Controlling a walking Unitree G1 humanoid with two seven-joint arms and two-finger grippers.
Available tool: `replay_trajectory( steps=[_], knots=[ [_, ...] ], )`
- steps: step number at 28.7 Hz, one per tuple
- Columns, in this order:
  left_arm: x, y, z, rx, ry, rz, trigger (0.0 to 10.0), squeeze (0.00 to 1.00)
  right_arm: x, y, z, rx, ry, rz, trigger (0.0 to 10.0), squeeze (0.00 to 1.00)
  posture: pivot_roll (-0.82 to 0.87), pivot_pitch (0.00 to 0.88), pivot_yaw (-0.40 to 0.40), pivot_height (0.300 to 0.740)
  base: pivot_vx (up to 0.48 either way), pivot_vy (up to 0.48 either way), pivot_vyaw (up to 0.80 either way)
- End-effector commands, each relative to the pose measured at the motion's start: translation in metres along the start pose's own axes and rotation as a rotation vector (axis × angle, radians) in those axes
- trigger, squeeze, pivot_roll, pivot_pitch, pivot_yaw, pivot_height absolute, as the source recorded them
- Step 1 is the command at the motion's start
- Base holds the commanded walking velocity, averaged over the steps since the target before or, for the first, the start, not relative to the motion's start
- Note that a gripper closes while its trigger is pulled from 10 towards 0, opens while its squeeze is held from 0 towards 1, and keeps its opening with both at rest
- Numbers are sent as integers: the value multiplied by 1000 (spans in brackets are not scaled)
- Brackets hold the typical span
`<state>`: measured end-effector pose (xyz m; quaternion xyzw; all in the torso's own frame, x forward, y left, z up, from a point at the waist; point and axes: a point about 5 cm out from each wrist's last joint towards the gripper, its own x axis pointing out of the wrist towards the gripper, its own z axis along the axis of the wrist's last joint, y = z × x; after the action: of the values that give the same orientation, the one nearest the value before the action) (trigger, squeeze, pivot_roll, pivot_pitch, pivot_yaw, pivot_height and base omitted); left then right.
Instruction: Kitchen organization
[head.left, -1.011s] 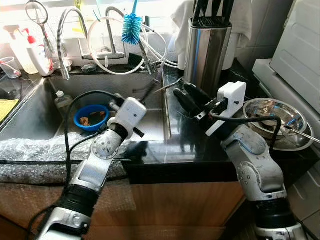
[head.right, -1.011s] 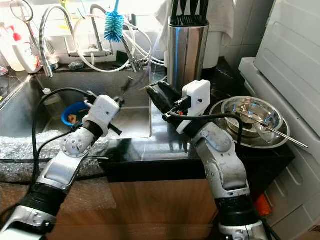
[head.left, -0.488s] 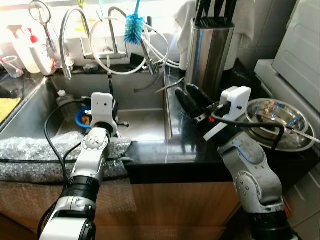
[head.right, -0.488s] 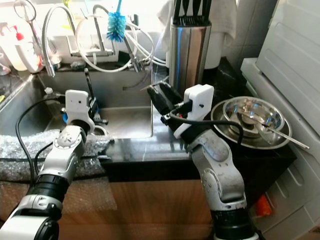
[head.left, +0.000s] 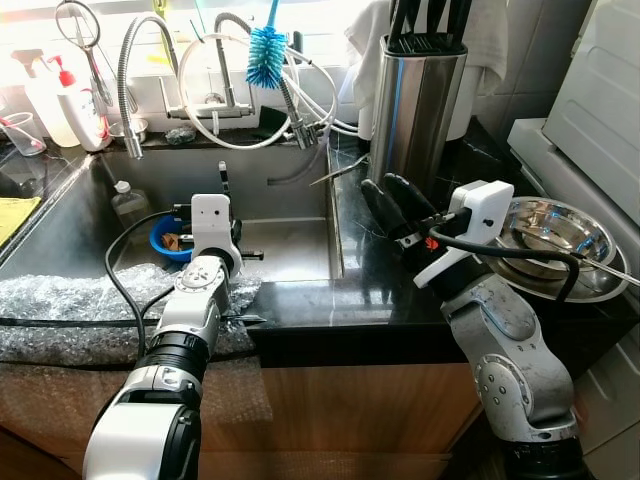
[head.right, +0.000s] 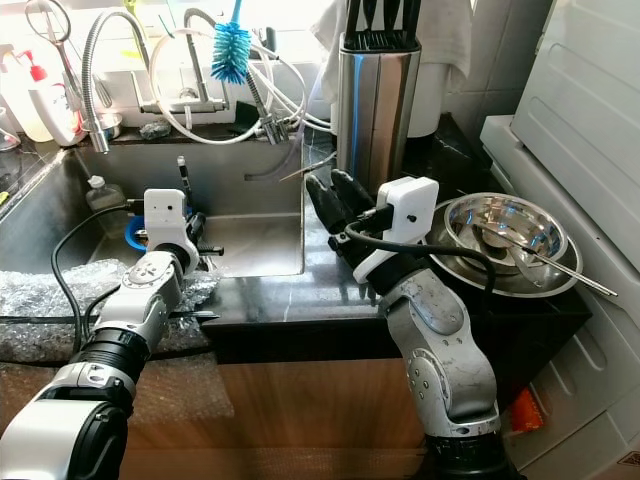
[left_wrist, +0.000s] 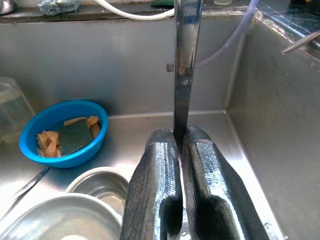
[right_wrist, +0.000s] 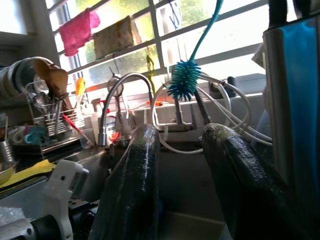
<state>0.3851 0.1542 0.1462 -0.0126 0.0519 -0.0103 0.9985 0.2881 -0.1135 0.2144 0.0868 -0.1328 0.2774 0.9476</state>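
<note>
Metal utensil upright, clamped between left pincer (left_wrist: 180, 145) fingertips.

a blue bowl (left_wrist: 62, 132) holds a dark green sponge (left_wrist: 73, 136). the bottle brush (head.left: 265, 55) is bright blue; the bowls (head.left: 550, 235) silver.

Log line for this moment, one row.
left gripper: shut on metal utensil, over sink | right gripper: open, empty, above counter

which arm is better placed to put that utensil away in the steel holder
Left. The left gripper is already shut on the utensil, upright over the sink. The right gripper is open and empty above the counter beside the steel holder.
</note>
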Motion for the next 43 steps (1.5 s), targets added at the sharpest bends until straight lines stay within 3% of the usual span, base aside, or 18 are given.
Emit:
replay_trajectory(
  steps=[1, 16, 17, 19, 21, 24, 27, 32, 33, 37, 39, 43],
  knots=[
    [1, 3, -4, -2, 39, -2, 10000, 1000, -1, 0, 3, -1, -9, -12, 10000, 0, -84, 0, 69, 740, 0, 0, 0],
    [0, -2, -8, 14, 38, -34, 10000, 1000, -2, -5, 0, -12, 5, -114, 10000, 0, -85, 0, 66, 740, 0, 0, 0],
    [0, -3, -6, 23, 23, -37, 10000, 0, -2, -6, 1, -14, 2, -126, 10000, 0, -85, 0, 66, 740, 0, 0, 0],
    [0, -3, -5, 29, 12, -39, 10000, 0, -2, -6, 1, -15, 0, -133, 10000, 0, -85, 0, 66, 740, 0, 0, 0],
    [-1, -6, 10, 45, -92, -60, 10000, 0, -3, -11, 5, -87, -17, -188, 10000, 0, -83, 0, 65, 740, 0, 0, 0],
    [-2, -7, 19, 46, -152, -70, 10000, 0, -4, -13, 7, -118, -29, -220, 10000, 0, -82, 0, 64, 740, 0, 0, 0],
    [-9, -9, 51, 98, -342, -105, 10000, 0, -7, -21, 19, -224, -72, -328, 10000, 0, -81, 0, 65, 740, 0, 0, 0],
    [-14, -7, 62, 142, -416, -127, 10000, 0, -9, -22, 26, -277, -92, -342, 10000, 0, -83, 0, 66, 740, 0, 0, 0],
    [-21, -2, 69, 224, -477, -150, 10000, 0, -15, -27, 32, -343, -97, -368, 10000, 0, -87, 0, 68, 740, 0, 0, 0],
    [-30, 14, 59, 344, -470, -162, 10000, 0, -27, -34, 37, -394, -94, -427, 10000, 0, -89, 0, 70, 740, 0, 0, 0],
    [-35, 24, 46, 355, -445, -158, 10000, 0, -33, -31, 35, -420, -86, -441, 10000, 0, -94, 0, 70, 740, 0, 0, 0],
    [-40, 29, 34, 350, -418, -155, 10000, 0, -42, -27, 33, -445, -71, -462, 10000, 0, -95, 0, 65, 740, 0, 0, 0]
  ],
)
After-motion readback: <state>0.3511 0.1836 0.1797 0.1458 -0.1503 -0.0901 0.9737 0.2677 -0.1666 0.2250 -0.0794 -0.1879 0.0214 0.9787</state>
